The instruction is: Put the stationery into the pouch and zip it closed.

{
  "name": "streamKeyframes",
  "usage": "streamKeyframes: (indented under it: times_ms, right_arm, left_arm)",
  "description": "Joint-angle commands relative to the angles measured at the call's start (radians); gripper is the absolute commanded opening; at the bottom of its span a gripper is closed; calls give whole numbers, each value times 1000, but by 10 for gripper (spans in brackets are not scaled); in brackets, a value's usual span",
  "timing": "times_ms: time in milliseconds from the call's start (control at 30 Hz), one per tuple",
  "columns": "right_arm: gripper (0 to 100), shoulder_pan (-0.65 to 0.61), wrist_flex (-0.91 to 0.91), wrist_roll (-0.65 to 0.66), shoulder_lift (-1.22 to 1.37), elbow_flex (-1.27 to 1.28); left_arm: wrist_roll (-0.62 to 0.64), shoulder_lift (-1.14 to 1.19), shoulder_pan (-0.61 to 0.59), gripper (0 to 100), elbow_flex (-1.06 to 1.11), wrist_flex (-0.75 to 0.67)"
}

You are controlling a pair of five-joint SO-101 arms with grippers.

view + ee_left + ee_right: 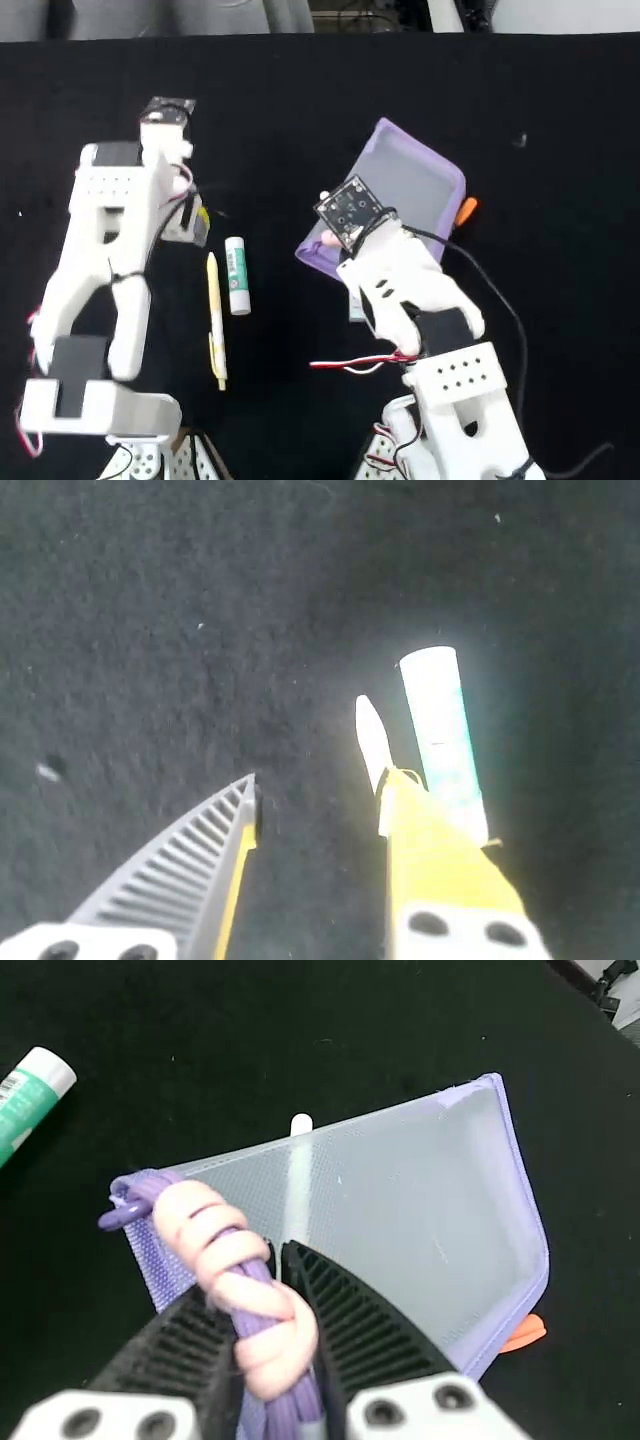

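Observation:
A translucent purple pouch (410,185) lies tilted on the black table right of centre. My right gripper (335,243) (276,1256) is shut on the pink and purple cord (240,1280) at the near corner of the pouch (420,1210). A white stick (299,1175) shows through the pouch wall. A green and white glue stick (237,275) (442,730) and a yellow pen (216,320) (371,738) lie side by side left of the pouch. My left gripper (196,225) (320,788) is open, low over the table beside the pen's tip, holding nothing.
An orange object (466,210) (525,1332) pokes out from under the pouch's right edge. The right arm's black cable (490,290) loops over the table to the right. The back and right of the table are bare black cloth.

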Motion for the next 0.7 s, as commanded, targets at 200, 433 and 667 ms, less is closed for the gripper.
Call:
streamKeyframes:
  times_ms: [200,433,667]
  right_arm:
    - [11,20,2,-5,-27,-5]
    - [11,20,2,-6,-27,-5]
    - [11,20,2,-6,-28,-5]
  left_arm:
    - [-43,-485,58,212,504,-456]
    - [-41,-724,159,213,750,-601]
    - [-37,-974,346,213,917,-603]
